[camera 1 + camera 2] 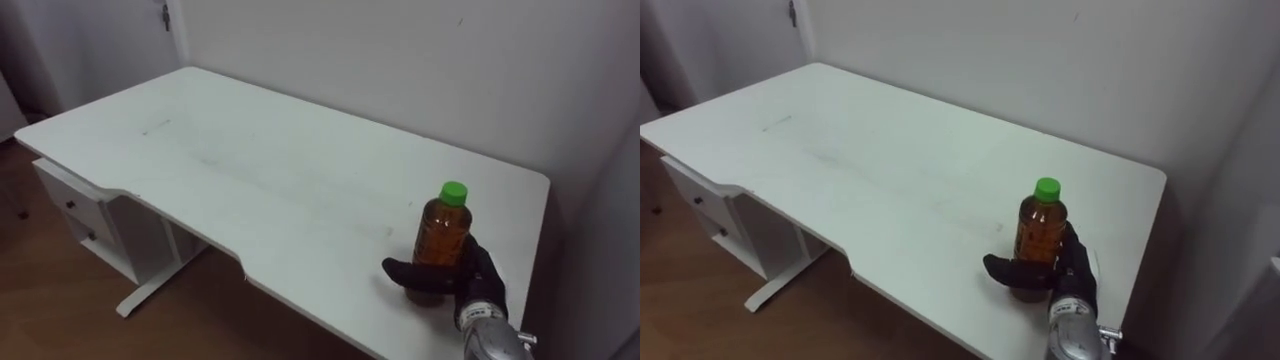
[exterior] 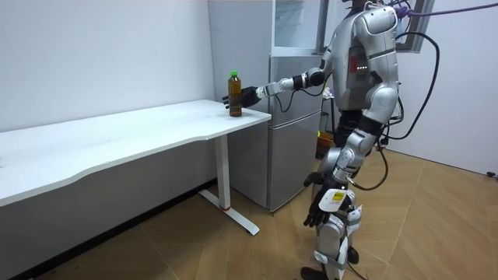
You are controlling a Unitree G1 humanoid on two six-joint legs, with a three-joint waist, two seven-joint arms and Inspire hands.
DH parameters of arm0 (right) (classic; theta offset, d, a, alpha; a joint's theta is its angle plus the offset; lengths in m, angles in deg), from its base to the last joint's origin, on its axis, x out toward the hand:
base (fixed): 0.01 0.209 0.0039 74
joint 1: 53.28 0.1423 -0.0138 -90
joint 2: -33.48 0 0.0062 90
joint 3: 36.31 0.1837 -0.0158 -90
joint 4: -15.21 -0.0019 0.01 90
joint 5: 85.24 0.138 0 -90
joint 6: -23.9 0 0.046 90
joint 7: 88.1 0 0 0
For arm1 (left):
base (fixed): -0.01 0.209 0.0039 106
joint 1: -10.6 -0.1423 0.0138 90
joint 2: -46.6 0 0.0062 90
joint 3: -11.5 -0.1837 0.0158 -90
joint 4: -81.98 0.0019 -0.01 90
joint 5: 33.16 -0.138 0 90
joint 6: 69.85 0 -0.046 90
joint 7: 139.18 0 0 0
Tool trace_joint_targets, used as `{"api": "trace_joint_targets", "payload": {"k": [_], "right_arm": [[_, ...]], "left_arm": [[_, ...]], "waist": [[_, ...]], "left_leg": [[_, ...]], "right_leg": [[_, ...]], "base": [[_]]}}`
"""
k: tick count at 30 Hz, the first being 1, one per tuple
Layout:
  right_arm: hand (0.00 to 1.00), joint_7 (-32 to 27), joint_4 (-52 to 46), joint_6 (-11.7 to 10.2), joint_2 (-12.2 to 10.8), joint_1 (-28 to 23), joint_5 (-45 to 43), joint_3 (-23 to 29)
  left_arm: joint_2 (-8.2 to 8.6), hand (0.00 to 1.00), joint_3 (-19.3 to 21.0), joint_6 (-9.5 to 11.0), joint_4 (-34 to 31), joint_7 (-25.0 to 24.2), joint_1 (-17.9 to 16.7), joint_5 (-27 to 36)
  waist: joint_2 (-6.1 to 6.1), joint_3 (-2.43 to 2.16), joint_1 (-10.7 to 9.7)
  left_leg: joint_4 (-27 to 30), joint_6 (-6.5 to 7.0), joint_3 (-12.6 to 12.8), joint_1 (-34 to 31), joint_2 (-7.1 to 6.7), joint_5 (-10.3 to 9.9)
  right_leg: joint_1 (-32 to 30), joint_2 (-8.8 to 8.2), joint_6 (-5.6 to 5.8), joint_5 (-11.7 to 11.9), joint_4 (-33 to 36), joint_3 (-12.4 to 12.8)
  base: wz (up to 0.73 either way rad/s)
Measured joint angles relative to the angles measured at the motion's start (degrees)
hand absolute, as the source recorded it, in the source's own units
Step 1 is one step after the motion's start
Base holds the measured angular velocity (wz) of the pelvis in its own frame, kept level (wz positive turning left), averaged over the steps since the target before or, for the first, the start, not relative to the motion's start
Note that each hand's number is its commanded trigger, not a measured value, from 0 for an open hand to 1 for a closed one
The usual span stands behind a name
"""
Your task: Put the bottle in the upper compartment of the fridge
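Upright, amber bottle point(image 1: 443, 232), round green cap point(image 1: 455, 191), smooth white table point(image 1: 250, 170), right hand point(image 1: 478, 276), black fingers point(image 1: 404, 271) open around bottle's base.

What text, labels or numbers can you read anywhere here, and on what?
None can be read.
On the bottle, beside the right hand: no legible print.
On the table: no text.
On the fridge: any marks are too small to read.

open desk point(image 1: 250, 160) left of the bottle point(image 1: 443, 235) (wall point(image 1: 400, 70) close behind)
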Motion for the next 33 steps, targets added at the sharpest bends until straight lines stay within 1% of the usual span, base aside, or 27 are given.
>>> {"api": "trace_joint_targets", "payload": {"k": [5, 9, 16, 17, 18, 22, 24, 26, 30, 33], "right_arm": [[0.00, -0.99, 1.60, -0.36, 0.01, 1.87, -0.10, 0.21], [0.00, -1.46, 1.60, -1.70, 0.00, 2.00, 0.01, 0.15], [0.00, -2.49, 1.71, -2.27, -0.08, 2.39, 0.58, 0.13], [0.15, -2.48, 2.09, -2.32, -0.08, 2.62, 0.64, 0.13], [1.00, -2.44, 2.64, -2.38, -0.08, 3.02, 0.66, 0.13], [1.00, -2.49, 4.22, -2.52, -0.08, 3.98, 0.53, 0.18], [1.00, -2.52, 5.54, -3.28, -0.01, 4.26, 0.47, 0.45], [1.00, -2.43, 6.24, -3.40, -0.01, 4.38, 0.54, 0.58], [1.00, -1.58, 7.80, -3.52, -0.02, 5.46, 0.65, 0.68], [1.00, -1.01, 7.82, -3.69, -0.07, 6.07, 0.95, 0.66]], "left_arm": [[0.02, 0.00, 0.04, 0.03, 0.50, 0.06, 0.02, 1.30], [0.00, 0.00, 0.17, 0.03, 0.74, 0.09, 0.02, 2.13], [-0.04, 0.00, 0.11, 0.07, 0.95, 0.28, 0.01, 2.24], [-0.07, 0.00, 0.10, 0.07, 1.03, 0.29, 0.02, 2.24], [-0.11, 0.00, 0.12, 0.08, 1.10, 0.32, 0.01, 2.24], [-0.63, 0.00, 0.13, 0.13, 1.77, 0.37, 0.01, 2.24], [-1.31, 0.00, 0.11, 0.14, 2.83, 0.83, 0.01, 2.26], [-1.55, 0.00, 0.11, 0.13, 3.81, 1.35, -0.01, 2.28], [-1.81, 0.00, 0.16, 0.11, 5.58, 1.40, -0.01, 2.24], [-1.83, 0.00, 0.16, 0.10, 5.89, 1.45, -0.11, 2.15]], "waist": [[0.37, 0.25, 0.30], [0.43, 0.29, 0.49], [0.41, 0.28, 0.71], [0.41, 0.28, 0.71], [0.40, 0.28, 0.72], [0.39, 0.30, 0.75], [0.40, 0.30, 0.75], [0.44, 0.35, 0.75], [0.71, 0.53, 0.76], [0.71, 0.52, 0.84]], "left_leg": [[0.02, -0.11, -0.54, -0.79, -0.02, 0.09], [-0.01, -0.18, -0.57, -1.39, -0.02, 0.26], [0.00, -0.15, -0.63, -1.65, -0.06, 0.28], [0.01, -0.15, -0.66, -1.63, -0.06, 0.29], [0.01, -0.16, -0.68, -1.63, -0.06, 0.30], [0.02, -0.16, -0.70, -1.63, -0.05, 0.35], [0.04, -0.16, -0.70, -1.65, -0.05, 0.35], [0.04, -0.16, -0.69, -1.68, -0.05, 0.36], [-0.05, -0.17, -0.71, -1.90, -0.04, 0.36], [0.01, -0.18, -0.72, -2.49, -0.06, 0.37]], "right_leg": [[-0.37, 0.07, 0.00, 0.00, 0.00, -0.81], [-1.01, 0.08, 0.00, 0.00, 0.00, -0.88], [-1.26, 0.05, 0.00, 0.00, 0.00, -0.88], [-1.25, 0.05, 0.00, 0.00, 0.00, -0.87], [-1.25, 0.06, 0.00, 0.00, 0.00, -0.87], [-1.22, 0.06, 0.00, 0.00, 0.00, -0.87], [-1.22, 0.06, 0.00, 0.00, 0.00, -0.85], [-1.23, 0.06, 0.00, 0.00, 0.00, -0.84], [-1.47, 0.07, -0.01, 0.00, 0.00, -0.85], [-1.98, 0.08, -0.01, 0.00, -0.01, -0.87]], "base": [[0.06], [0.01], [0.00], [0.00], [0.00], [0.00], [0.00], [0.00], [0.00], [0.00]]}}
